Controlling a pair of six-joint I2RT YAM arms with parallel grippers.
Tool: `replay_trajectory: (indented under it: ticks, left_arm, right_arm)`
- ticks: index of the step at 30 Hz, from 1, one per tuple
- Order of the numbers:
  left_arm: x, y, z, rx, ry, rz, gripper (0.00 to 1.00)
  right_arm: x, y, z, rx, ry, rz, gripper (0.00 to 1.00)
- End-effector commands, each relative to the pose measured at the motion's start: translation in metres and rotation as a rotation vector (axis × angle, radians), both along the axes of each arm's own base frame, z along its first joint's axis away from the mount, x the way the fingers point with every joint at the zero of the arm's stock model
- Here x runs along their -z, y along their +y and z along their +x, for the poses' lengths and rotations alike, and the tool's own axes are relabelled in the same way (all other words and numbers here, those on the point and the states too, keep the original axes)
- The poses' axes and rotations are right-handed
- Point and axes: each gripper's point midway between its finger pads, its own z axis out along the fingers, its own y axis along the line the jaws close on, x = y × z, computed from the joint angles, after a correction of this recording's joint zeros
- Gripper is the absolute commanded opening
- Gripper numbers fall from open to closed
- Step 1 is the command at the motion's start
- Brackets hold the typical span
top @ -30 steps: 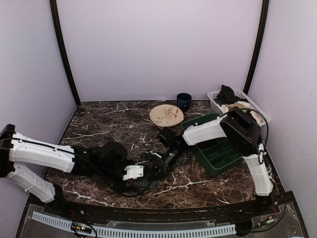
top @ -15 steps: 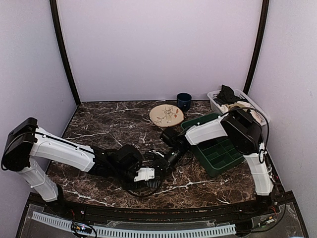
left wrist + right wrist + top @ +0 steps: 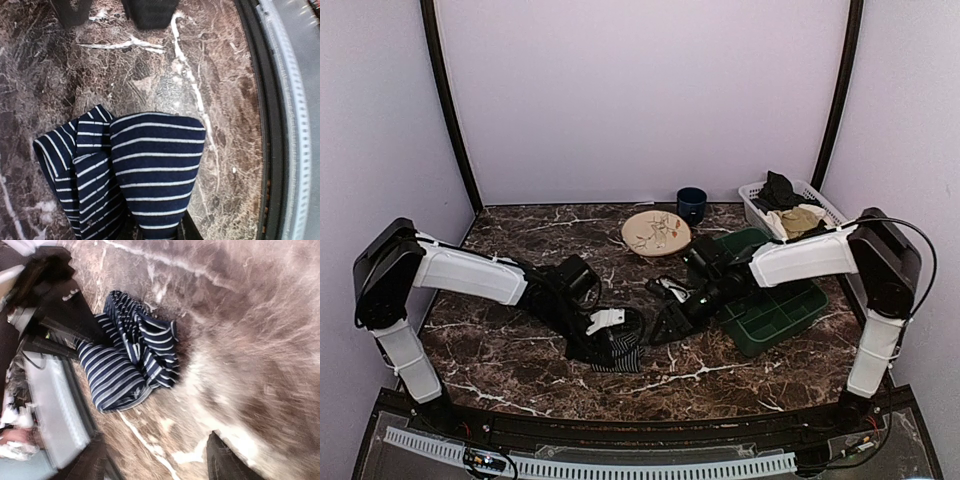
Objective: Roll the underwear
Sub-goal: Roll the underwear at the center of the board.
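The left hand (image 3: 157, 232) is pressed together on a fold of the underwear (image 3: 155, 170). In its wrist view the striped cloth narrows into the gap between the two dark fingers, and a rounded flap stands doubled over from there. I read that as the turned-over edge of the roll, pinched so it cannot spring open.

Touching the flap on one side, the rest of the garment lies bunched in loose layers on the worktop (image 3: 150, 70). It sits near the front edge, about midway between the two arms. The bundle looks slack and uneven, so the roll seems only partly made.

The right hand (image 3: 159, 462) is spread wide and holds nothing. It hangs near the cloth on the side away from the left hand, with its fingers aimed at the bundle. It has just let go and is drawing away from the cloth while the other hand keeps the fold.

Farther out, a green tray (image 3: 775, 300), a white basket (image 3: 752, 195) of other clothes, a plate (image 3: 656, 232) and a cup (image 3: 691, 203) stand well apart. They appear to play no part in this step.
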Motion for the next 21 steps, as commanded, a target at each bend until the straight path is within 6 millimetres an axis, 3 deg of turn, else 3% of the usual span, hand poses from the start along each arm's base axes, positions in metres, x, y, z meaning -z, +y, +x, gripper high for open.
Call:
replay_trajectory:
  ticks: [1,4,5,6,9,10,12,14,18,21]
  left_arm:
    - [0.008,0.021,-0.031,0.040,0.349,0.026,0.06]
    - [0.010,0.022,-0.024,0.022,0.423,0.013,0.06]
    - [0.009,0.021,-0.022,0.020,0.432,0.009,0.06]
    - [0.012,0.022,-0.021,0.014,0.450,0.013,0.06]
    - [0.018,0.023,-0.019,0.011,0.478,0.020,0.06]
    - [0.019,0.023,-0.019,0.011,0.487,0.019,0.06]
    - [0.021,0.022,-0.018,0.006,0.497,0.017,0.06]
    - [0.021,0.021,-0.016,0.004,0.511,0.013,0.06]
    - [0.030,0.022,-0.014,-0.008,0.537,0.047,0.05]
    - [0.036,0.022,-0.013,-0.010,0.564,0.079,0.06]
  right_arm:
    - [-0.031,-0.019,0.050,0.153,-0.354,-0.041,0.74]
    - [-0.060,-0.030,0.063,0.209,-0.488,-0.043,0.80]
    - [-0.082,-0.034,0.067,0.244,-0.559,-0.002,0.85]
    - [-0.098,-0.036,0.069,0.265,-0.609,0.040,0.98]
    - [-0.140,-0.040,0.070,0.324,-0.718,0.174,1.00]
    - [-0.145,-0.043,0.074,0.365,-0.732,0.185,1.00]
    - [-0.146,-0.045,0.079,0.410,-0.728,0.189,0.99]
    - [-0.145,-0.038,0.076,0.350,-0.724,0.199,0.99]
    - [-0.132,-0.013,0.040,0.094,-0.705,0.262,0.99]
    - [-0.126,0.005,0.009,-0.068,-0.874,0.216,1.00]
